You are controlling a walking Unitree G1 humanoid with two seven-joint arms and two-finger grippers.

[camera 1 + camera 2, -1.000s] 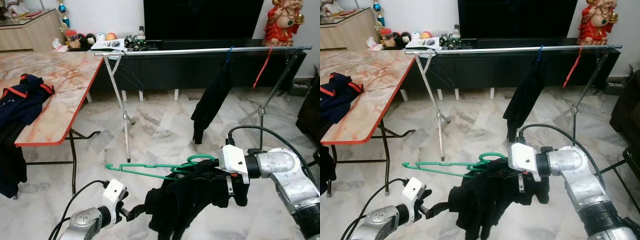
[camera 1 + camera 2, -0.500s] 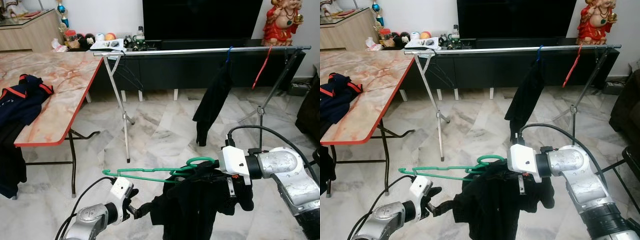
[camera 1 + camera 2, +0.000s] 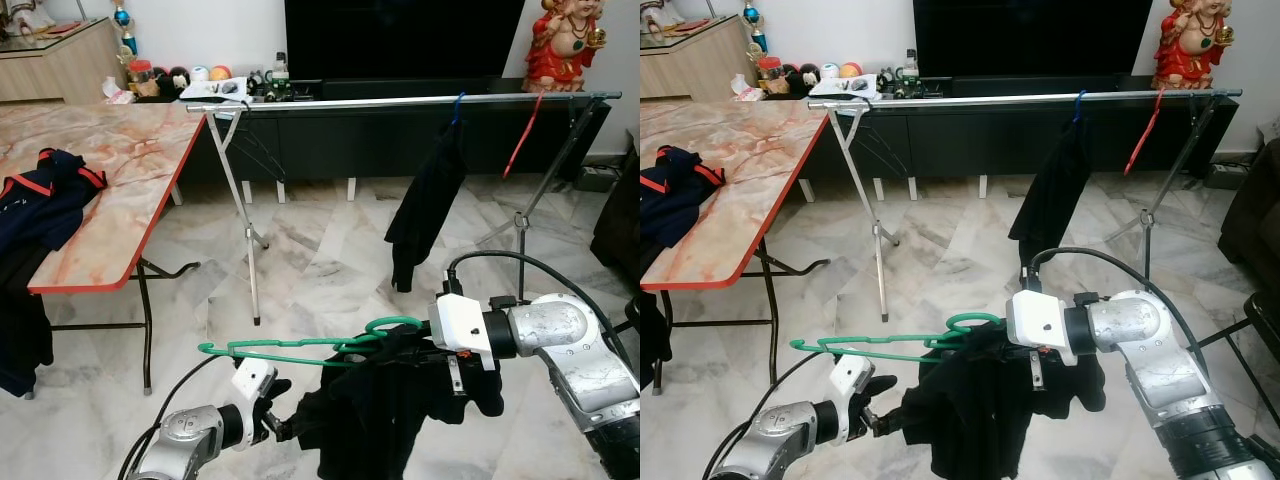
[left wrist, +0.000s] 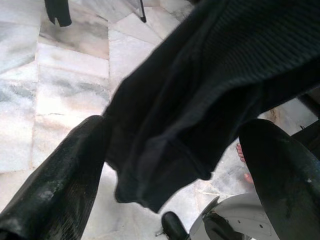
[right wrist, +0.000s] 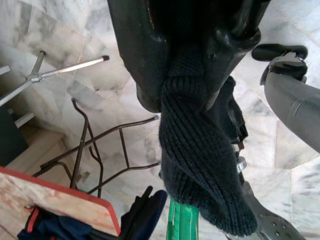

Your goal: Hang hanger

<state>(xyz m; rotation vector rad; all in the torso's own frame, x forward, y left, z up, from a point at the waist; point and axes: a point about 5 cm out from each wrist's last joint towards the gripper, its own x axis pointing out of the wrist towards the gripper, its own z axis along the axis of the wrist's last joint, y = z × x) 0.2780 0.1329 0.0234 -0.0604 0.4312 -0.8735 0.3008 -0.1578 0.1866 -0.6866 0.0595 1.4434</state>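
Note:
A green hanger (image 3: 290, 350) carries a black knitted garment (image 3: 380, 420) low over the marble floor. My right gripper (image 3: 405, 345) is shut on the garment's top by the hanger's hook; the right wrist view shows the fingers (image 5: 135, 60) pinching the knit (image 5: 195, 165) above the green hanger (image 5: 180, 222). My left gripper (image 3: 283, 425) is at the garment's lower left edge. It is open, its fingers (image 4: 55, 185) wide apart with the cloth's edge (image 4: 210, 80) hanging between them. A metal rail (image 3: 400, 102) spans the room ahead.
A black garment on a blue hanger (image 3: 425, 205) and a red hanger (image 3: 522, 135) hang on the rail. A marble-topped table (image 3: 130, 170) with dark clothes (image 3: 40, 195) stands at the left. A low TV cabinet (image 3: 380, 140) lies behind the rail.
My left gripper has moved right, up to the garment's lower edge. The hanger and garment have drifted slightly left and down with the right gripper.

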